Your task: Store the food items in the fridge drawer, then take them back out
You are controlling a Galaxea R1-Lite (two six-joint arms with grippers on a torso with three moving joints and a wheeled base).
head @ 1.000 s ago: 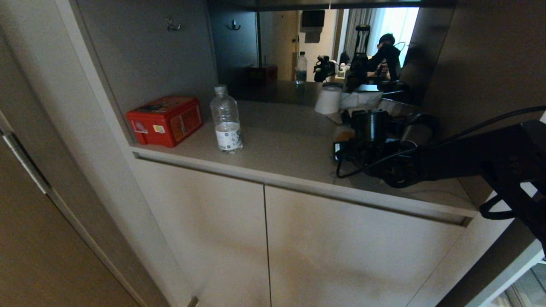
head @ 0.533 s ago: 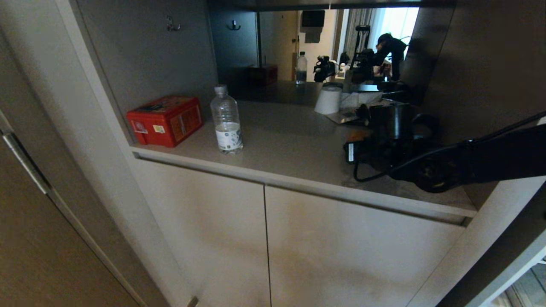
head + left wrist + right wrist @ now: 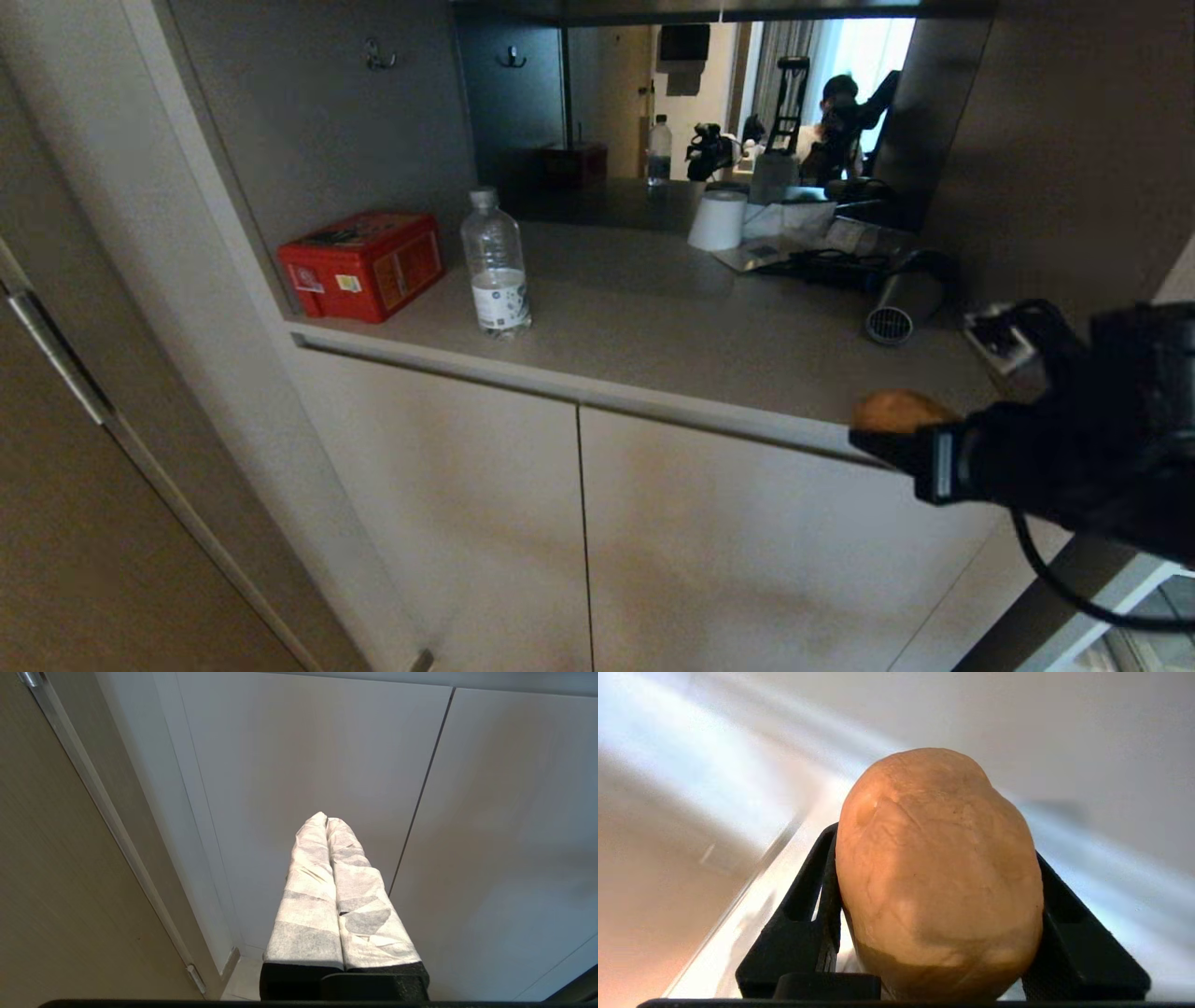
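The right pincer (image 3: pixel 896 439) sits at about four o'clock in the head view, just off the front edge of the worktop (image 3: pixel 672 336), clamped on the tan potato (image 3: pixel 898 409). The right wrist view shows why the hold looks secure: the potato (image 3: pixel 941 872) is wedged lengthwise between the two black fingers (image 3: pixel 803 914), its bulk pressing both, so it seems unlikely to roll out during a carry. Held clear of the worktop, it is probably in transit toward the fridge drawer, which appears in no view; nor does the green pepper. The left pincer (image 3: pixel 327 821) hangs low before the beige cabinet doors (image 3: pixel 490 835), its white-wrapped fingers (image 3: pixel 308 896) pressed together on nothing, parked out of the way. On the worktop, the water bottle (image 3: pixel 495 266) stands at about ten o'clock with the red tin box (image 3: pixel 362 263) just beside it, both well apart from the carrying arm.
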